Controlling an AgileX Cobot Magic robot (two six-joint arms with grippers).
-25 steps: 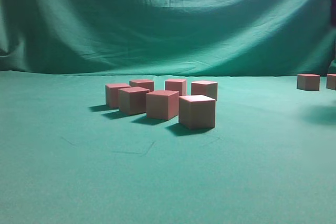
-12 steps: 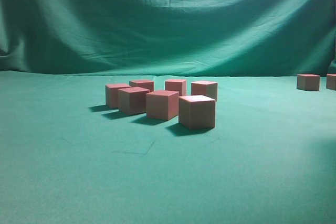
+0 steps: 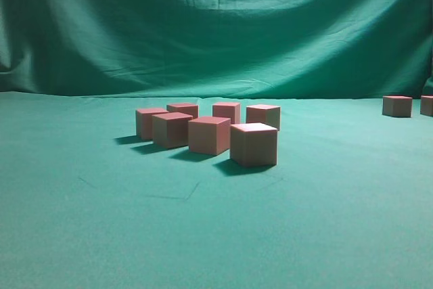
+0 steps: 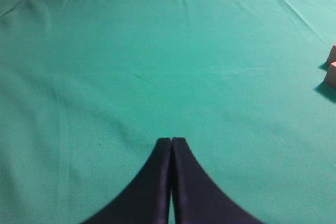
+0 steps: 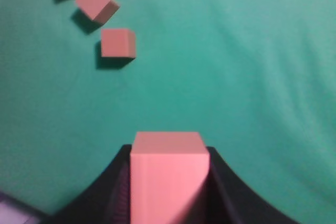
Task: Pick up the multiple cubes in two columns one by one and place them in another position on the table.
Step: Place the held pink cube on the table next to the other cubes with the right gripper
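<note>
Cube (image 5: pixel 167 174) clamped between the right gripper (image 5: pixel 168 182) jaws, carried above the table (image 3: pixel 81 235).
Seven placed cubes lie mid-table; two still to be moved show toward the table's right edge. Best lowered flat just beside the placed ones, not touching. Left gripper (image 4: pixel 171 142) hangs closed and empty over bare cloth.
</note>
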